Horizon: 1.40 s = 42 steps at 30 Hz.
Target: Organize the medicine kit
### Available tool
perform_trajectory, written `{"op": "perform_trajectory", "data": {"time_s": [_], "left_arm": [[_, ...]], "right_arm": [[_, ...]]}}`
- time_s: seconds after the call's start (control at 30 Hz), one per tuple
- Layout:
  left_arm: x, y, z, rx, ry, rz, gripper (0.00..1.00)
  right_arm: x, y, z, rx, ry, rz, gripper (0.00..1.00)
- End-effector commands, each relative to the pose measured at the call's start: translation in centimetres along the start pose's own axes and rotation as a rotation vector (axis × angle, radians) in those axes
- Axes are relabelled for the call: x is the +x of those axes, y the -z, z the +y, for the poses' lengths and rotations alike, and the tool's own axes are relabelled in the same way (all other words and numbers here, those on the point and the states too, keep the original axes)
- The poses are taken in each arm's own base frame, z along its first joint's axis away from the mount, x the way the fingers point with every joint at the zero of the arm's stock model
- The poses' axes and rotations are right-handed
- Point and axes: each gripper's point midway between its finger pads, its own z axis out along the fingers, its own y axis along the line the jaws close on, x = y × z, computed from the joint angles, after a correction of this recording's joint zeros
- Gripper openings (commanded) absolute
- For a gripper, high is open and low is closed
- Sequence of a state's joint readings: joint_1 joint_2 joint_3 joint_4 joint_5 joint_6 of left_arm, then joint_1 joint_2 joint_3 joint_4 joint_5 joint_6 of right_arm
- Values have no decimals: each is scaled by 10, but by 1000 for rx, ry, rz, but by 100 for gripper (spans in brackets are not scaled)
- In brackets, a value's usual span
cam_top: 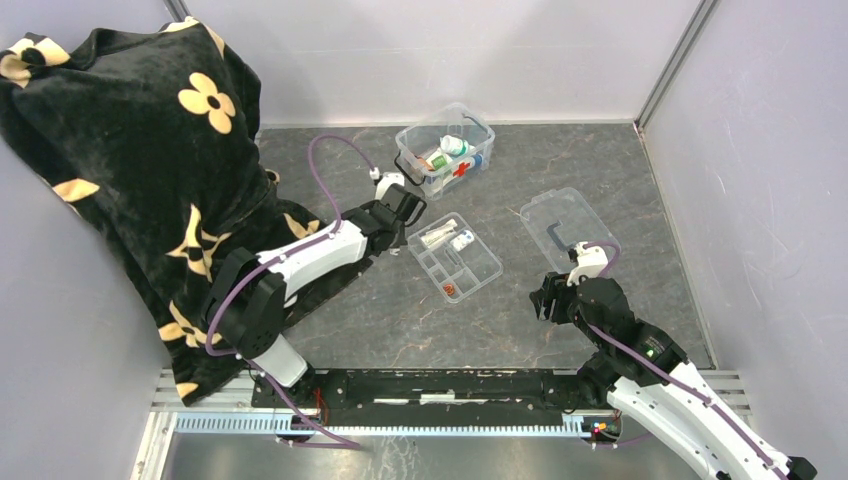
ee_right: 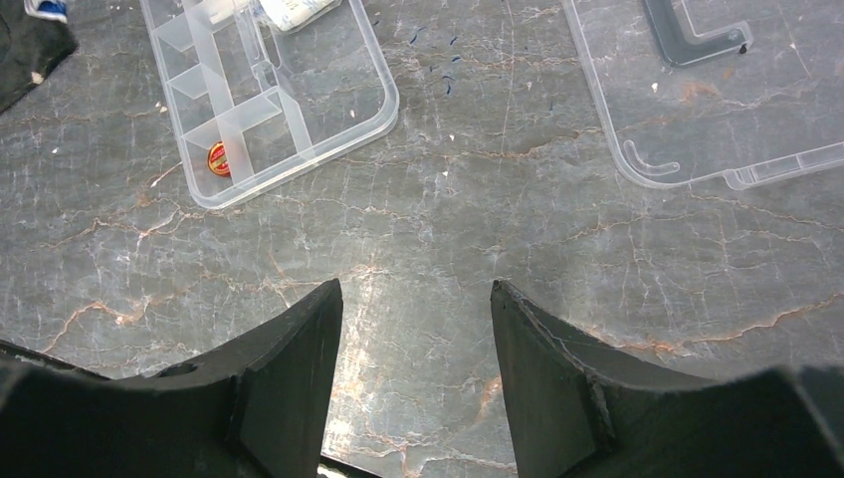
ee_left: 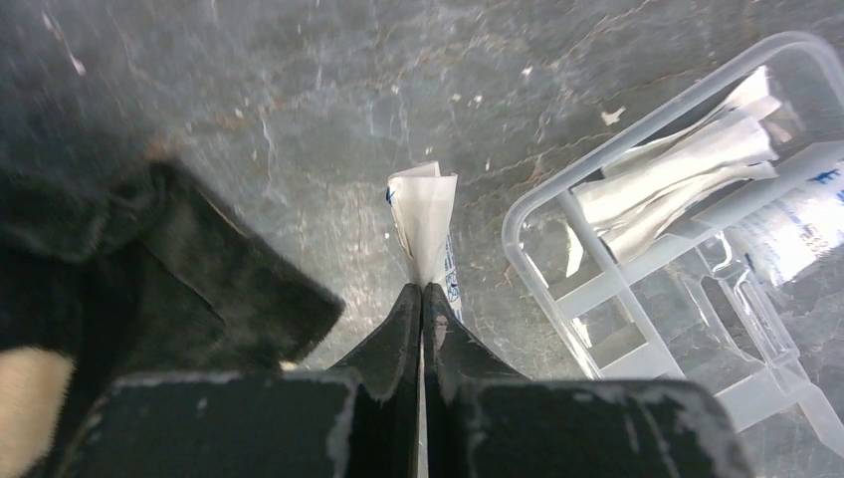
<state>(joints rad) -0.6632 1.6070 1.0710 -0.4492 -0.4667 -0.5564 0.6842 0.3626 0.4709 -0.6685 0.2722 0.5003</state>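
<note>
The medicine kit (cam_top: 461, 170), a clear box with a red cross and black latches, stands open at the back of the table with bottles inside. My left gripper (cam_top: 405, 205) (ee_left: 423, 289) is just in front of it, shut on a small white packet with blue print (ee_left: 422, 221), low over the table beside the divided tray (cam_top: 482, 272) (ee_left: 513, 234). That tray holds white sachets (ee_left: 687, 164) and a small red item (ee_right: 218, 158). My right gripper (cam_top: 548, 298) (ee_right: 413, 299) hangs open over bare table, nothing between its fingers.
The flat clear lid (cam_top: 570, 228) (ee_right: 697, 110) lies right of the tray. A black cloth with cream flowers (cam_top: 130, 150) covers the left side and reaches under the left arm (ee_left: 149, 269). Walls close the table at the back and on both sides.
</note>
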Motion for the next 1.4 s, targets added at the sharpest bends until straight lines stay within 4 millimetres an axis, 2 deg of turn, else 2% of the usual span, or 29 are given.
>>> {"op": "perform_trajectory", "data": {"time_s": [0.0, 0.17, 0.3, 0.53, 0.73, 0.93, 1.23, 1.3, 1.37], "left_arm": [[-47, 20, -3, 45, -194, -119, 2], [-73, 39, -51, 335, -412, -241, 2], [-82, 41, -67, 416, -569, -322, 2], [-69, 31, -99, 597, -870, -326, 2], [-49, 2, -121, 702, -1030, -232, 2], [-37, -22, -123, 700, -1130, -207, 2], [-34, -37, -124, 677, -1152, -181, 3], [-34, -39, -124, 674, -1149, -176, 4], [-35, -42, -123, 655, -1138, -168, 11]], "right_arm": [[-9, 4, 2, -3, -24, -29, 63], [-10, 5, 2, -4, -27, -32, 63], [-11, 6, 1, 0, -28, -33, 63], [-12, 10, -4, 20, -23, -39, 63], [-13, 11, -4, 23, -23, -40, 63], [-13, 14, -5, 24, -20, -40, 63], [-12, 15, -8, 33, -17, -38, 63], [-12, 16, -8, 34, -17, -38, 63], [-12, 16, -9, 37, -18, -37, 63]]}}
